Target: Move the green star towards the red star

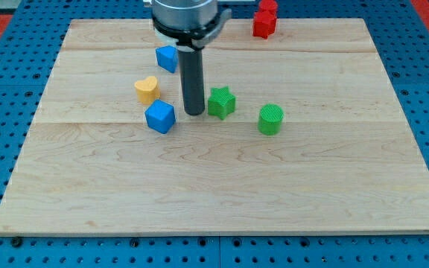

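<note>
The green star (pixel 221 102) is sitting near the board's middle, well apart from the red star (pixel 264 22) at the top edge — the push is looking barely begun. The tip (pixel 194 113) — a bare rod, no jaws — is resting just beside the star's left.

Blue pegboard (pixel 6 45) under wooden board (pixel 222 186)

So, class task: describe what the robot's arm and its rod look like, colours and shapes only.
A straight, dark grey-black cylindrical rod ends in my tip. It hangs from a wider round mount, silver-grey with a dark band. No cables or markings show.
</note>
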